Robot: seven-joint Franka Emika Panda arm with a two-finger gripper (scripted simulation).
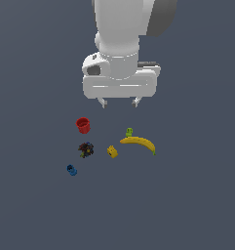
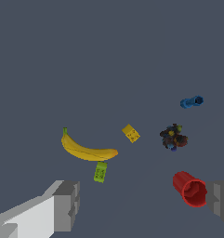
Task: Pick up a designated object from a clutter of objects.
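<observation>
Here, in the exterior view, you have the pincer (image 1: 119, 102) hanging above the dark bench (image 1: 187, 205), its two fingertips spread apart with nothing between them. Take the red cup (image 1: 83, 125) as your landmark, lying below the pincer and toward the exterior view's left. The dark multicoloured clump (image 1: 86, 149) sits near the cup, nearer the camera. The small blue knobbly piece (image 1: 71, 170) you are after lies beyond that clump again, well apart from the cup and clear of everything else. The yellow block (image 1: 112, 152), the banana (image 1: 139, 143) and the tiny green piece (image 1: 129, 132) lie off to the cup's right.

In the wrist view, you see the red cup (image 2: 191, 188) upright just beside one grey finger (image 2: 221, 201). The clump (image 2: 173, 136) lies between the cup and the blue piece (image 2: 191, 102). The banana (image 2: 86, 149), with the green piece (image 2: 100, 172) just beside it, lies well apart from the cup, the yellow block (image 2: 131, 133) between them.
</observation>
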